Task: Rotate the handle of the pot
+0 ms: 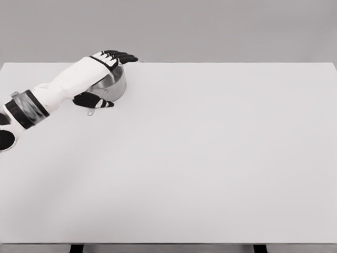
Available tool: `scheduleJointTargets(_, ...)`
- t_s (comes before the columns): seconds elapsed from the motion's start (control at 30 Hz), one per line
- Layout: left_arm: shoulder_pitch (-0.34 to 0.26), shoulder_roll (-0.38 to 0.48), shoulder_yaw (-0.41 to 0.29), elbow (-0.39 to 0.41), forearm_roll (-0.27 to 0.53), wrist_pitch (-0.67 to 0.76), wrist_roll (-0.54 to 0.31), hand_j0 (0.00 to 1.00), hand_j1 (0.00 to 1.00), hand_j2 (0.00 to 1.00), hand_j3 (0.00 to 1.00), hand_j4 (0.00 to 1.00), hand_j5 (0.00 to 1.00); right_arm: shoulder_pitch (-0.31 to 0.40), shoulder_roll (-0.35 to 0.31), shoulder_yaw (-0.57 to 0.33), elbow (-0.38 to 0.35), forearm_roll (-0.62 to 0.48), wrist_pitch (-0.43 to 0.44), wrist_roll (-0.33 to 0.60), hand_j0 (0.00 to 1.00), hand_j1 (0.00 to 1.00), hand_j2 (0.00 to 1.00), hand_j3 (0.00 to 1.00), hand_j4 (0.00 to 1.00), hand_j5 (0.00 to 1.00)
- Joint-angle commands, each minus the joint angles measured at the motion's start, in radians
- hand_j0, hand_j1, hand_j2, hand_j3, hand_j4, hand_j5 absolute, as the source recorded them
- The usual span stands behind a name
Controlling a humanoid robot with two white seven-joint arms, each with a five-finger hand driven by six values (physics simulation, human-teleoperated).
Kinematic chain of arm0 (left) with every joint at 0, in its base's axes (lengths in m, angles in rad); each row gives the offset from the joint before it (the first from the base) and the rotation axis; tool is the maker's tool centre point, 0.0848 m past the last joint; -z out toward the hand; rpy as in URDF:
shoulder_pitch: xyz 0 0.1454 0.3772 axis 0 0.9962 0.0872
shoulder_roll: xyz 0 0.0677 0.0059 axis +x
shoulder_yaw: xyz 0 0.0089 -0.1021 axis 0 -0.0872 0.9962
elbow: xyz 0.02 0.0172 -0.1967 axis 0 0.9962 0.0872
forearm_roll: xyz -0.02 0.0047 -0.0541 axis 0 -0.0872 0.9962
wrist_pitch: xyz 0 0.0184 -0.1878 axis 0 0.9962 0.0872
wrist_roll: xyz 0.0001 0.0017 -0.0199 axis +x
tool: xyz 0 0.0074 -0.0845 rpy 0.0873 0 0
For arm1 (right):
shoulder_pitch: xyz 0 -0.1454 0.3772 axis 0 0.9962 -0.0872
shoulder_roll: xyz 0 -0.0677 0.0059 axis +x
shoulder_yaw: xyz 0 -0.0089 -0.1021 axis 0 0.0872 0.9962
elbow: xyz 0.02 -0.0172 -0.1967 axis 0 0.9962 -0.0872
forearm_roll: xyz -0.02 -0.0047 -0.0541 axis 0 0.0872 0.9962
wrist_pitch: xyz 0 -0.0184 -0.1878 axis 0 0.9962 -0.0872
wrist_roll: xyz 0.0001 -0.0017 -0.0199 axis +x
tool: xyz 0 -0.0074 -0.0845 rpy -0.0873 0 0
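Steel pot [113, 87] in the frame's upper left is sitting under the left hand [108, 74], fingers curling over its rim, thumb gripping near the lower-left handle [90, 112].

The pot [112, 85] looks like shiny polished metal. The table [210, 158] is smooth, matt white. The left hand [108, 66] has a glossy white shell and black fingers.
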Motion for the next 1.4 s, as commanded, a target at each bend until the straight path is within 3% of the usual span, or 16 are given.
scheduleJointTargets(0.0,0.0,-0.015,0.0,-0.001,-0.099,0.082,0.015,1.0,1.0,1.0,1.0,1.0,1.0,0.0,0.0,0.0,0.001,0.0,-0.001,0.0,1.0,1.0,1.0,1.0,1.0,1.0)
scheduleJointTargets(0.1,-0.005,-0.082,0.001,-0.001,-0.204,0.076,-0.02,1.0,1.0,1.0,1.0,1.0,1.0,0.0,0.0,0.0,0.0,0.0,-0.001,0.0,1.0,1.0,1.0,1.0,1.0,1.0)
scheduleJointTargets(0.17,-0.008,-0.127,0.006,-0.001,-0.207,0.08,-0.141,1.0,1.0,1.0,1.0,1.0,1.0,0.0,0.0,0.0,0.001,0.0,-0.001,0.0,1.0,1.0,1.0,1.0,1.0,1.0)
scheduleJointTargets(0.37,-0.037,-0.115,-0.031,0.013,-0.213,0.178,-0.159,1.0,1.0,1.0,1.0,1.0,1.0,0.0,0.0,0.0,0.001,0.0,0.001,0.0,1.0,1.0,1.0,1.0,1.0,1.0)
scheduleJointTargets(0.47,-0.057,-0.13,-0.039,0.057,-0.201,0.185,-0.176,1.0,1.0,1.0,1.0,1.0,1.0,0.0,0.0,0.0,0.0,0.0,-0.001,0.0,1.0,1.0,1.0,1.0,1.0,1.0)
scheduleJointTargets(0.67,-0.046,-0.165,-0.037,0.062,-0.234,0.321,-0.163,1.0,1.0,1.0,1.0,1.0,1.0,0.0,0.0,0.0,0.0,0.0,-0.001,0.0,1.0,1.0,1.0,1.0,1.0,1.0)
scheduleJointTargets(0.8,-0.041,-0.165,-0.04,0.056,-0.319,0.372,-0.098,1.0,1.0,1.0,1.0,1.0,1.0,0.0,0.0,0.0,0.0,0.0,0.001,0.0,1.0,1.0,1.0,1.0,1.0,1.0)
scheduleJointTargets(0.93,-0.04,-0.168,-0.056,0.054,-0.329,0.389,-0.098,1.0,1.0,1.0,1.0,1.0,1.0,0.0,0.0,0.0,0.0,0.0,-0.001,0.0,1.0,1.0,1.0,1.0,1.0,1.0)
scheduleJointTargets(1.0,-0.037,-0.213,-0.083,0.054,-0.345,0.427,-0.097,1.0,1.0,1.0,1.0,1.0,1.0,0.0,0.0,0.0,0.0,0.0,0.0,0.0,1.0,1.0,1.0,1.0,1.0,1.0)
scheduleJointTargets(1.23,-0.034,-0.207,-0.085,0.056,-0.372,0.465,-0.092,1.0,1.0,1.0,1.0,1.0,1.0,0.0,0.0,0.0,0.0,0.0,0.001,0.0,1.0,1.0,1.0,1.0,1.0,1.0)
scheduleJointTargets(1.37,-0.02,-0.211,-0.085,0.054,-0.398,0.464,-0.026,1.0,1.0,1.0,1.0,1.0,1.0,0.0,0.0,0.0,0.0,0.0,-0.001,0.0,1.0,1.0,1.0,1.0,1.0,1.0)
